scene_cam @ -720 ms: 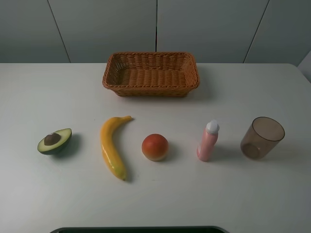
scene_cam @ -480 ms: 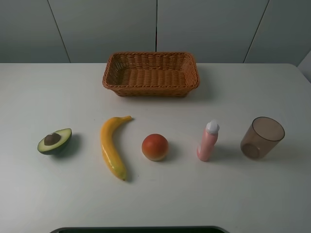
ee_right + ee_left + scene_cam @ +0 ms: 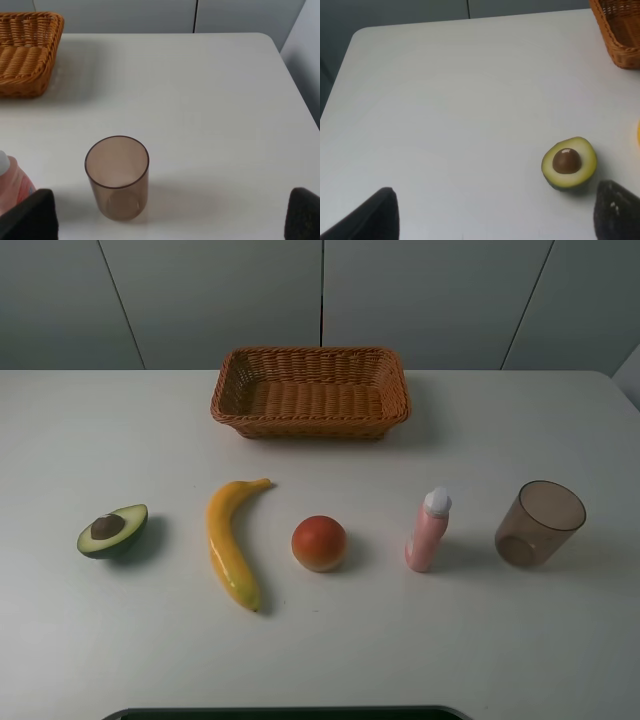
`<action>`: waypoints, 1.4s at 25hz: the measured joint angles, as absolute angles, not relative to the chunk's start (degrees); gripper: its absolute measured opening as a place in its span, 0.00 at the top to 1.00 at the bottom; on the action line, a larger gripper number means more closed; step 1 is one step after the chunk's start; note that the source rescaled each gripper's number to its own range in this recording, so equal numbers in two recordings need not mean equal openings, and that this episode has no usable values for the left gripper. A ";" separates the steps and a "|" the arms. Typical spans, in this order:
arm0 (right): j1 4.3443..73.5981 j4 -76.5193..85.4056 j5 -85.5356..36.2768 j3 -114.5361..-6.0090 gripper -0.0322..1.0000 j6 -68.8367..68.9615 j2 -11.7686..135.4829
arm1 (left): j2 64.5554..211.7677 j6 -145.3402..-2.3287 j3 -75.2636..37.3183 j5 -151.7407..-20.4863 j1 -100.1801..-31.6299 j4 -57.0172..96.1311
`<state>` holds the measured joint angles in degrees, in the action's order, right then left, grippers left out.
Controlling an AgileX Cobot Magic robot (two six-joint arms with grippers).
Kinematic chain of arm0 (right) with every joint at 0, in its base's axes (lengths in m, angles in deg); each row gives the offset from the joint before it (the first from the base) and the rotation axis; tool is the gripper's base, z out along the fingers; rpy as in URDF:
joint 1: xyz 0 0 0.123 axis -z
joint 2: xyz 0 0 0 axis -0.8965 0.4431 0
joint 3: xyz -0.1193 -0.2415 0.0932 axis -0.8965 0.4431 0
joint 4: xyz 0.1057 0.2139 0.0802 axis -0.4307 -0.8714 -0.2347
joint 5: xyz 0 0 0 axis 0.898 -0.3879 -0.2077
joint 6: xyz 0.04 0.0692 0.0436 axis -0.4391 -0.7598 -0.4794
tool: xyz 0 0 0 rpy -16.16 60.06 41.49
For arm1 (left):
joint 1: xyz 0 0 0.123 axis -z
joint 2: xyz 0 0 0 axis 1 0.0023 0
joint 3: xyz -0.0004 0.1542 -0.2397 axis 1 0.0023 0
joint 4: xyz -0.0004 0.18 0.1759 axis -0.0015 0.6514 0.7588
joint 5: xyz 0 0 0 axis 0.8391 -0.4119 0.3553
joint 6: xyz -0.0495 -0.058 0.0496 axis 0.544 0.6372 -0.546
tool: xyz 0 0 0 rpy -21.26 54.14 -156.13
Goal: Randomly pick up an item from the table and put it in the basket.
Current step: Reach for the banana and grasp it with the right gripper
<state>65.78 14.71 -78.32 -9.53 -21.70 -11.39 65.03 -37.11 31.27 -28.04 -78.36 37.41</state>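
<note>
The yellow banana (image 3: 228, 540) lies on the white table (image 3: 100, 440), left of centre, stem end toward the basket. The brown wicker basket (image 3: 300, 425) stands empty at the back middle; its corner shows in the left wrist view (image 3: 620, 35) and the right wrist view (image 3: 25, 50). Neither arm shows in the exterior view. My left gripper (image 3: 495, 220) is open and empty, above the table near the avocado. My right gripper (image 3: 167, 220) is open and empty, above the table near the cup.
A halved avocado (image 3: 113, 530) (image 3: 569, 162) lies left of the banana. A red-orange fruit (image 3: 319, 542), an upright pink bottle (image 3: 429, 530) (image 3: 12, 187) and a translucent brown cup (image 3: 540, 523) (image 3: 117, 177) stand in a row to its right.
</note>
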 joint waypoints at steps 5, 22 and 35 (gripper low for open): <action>65.78 14.71 -78.32 -9.53 0.03 -21.70 -11.39 | 65.03 -37.11 31.27 -28.04 -78.36 37.41; 65.78 14.71 -78.32 -9.53 0.03 -21.70 -11.39 | 65.03 -37.11 31.27 -28.04 -78.36 37.41; 65.78 14.50 -78.32 -9.53 0.03 -21.70 -11.39 | 65.03 -37.11 31.27 -28.04 -78.36 37.41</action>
<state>65.78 14.50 -78.32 -9.53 -21.70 -11.39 65.03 -37.11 31.27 -28.04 -78.36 37.41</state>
